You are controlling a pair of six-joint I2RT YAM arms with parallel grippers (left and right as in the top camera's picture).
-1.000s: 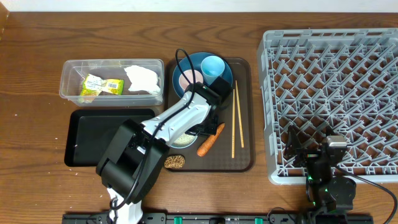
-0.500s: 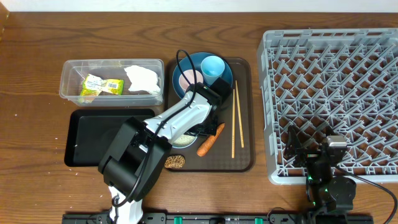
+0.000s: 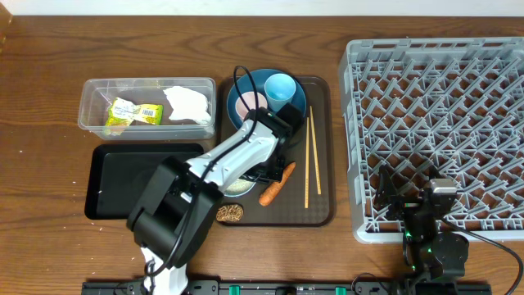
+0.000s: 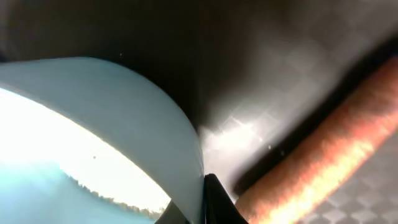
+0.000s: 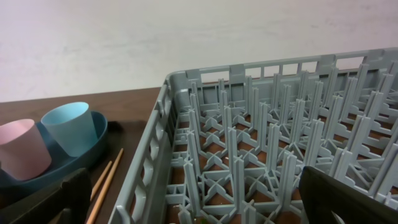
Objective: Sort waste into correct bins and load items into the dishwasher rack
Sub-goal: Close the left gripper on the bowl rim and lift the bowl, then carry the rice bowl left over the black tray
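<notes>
My left gripper (image 3: pixel 267 169) (image 4: pixel 202 200) is shut on the rim of the pale blue-white bowl (image 3: pixel 238 186) (image 4: pixel 124 106), one finger on each side of the wall. The bowl sits on the brown serving tray (image 3: pixel 321 209) with white rice in it. The orange carrot (image 3: pixel 277 184) (image 4: pixel 336 143) lies just right of the bowl. A brown biscuit piece (image 3: pixel 230 214) lies in front. The chopsticks (image 3: pixel 311 156) lie at the right. The blue plate (image 3: pixel 260 82) carries the light-blue cup (image 3: pixel 280 86) and the pink cup (image 3: pixel 244 105). My right gripper (image 3: pixel 417 201) (image 5: pixel 196 208) is open over the rack's (image 3: pixel 438 98) front edge.
The clear tub (image 3: pixel 90 106) at the left holds the white napkin (image 3: pixel 187 104) and the yellow-green wrapper (image 3: pixel 135 112). The black tray (image 3: pixel 131 184) lies in front of it. In the right wrist view the cups (image 5: pixel 71 127) and chopsticks (image 5: pixel 102 183) show left of the rack (image 5: pixel 249 124).
The left arm shifts only slightly at the bowl. The carrot, cups, chopsticks and the right arm have not moved.
</notes>
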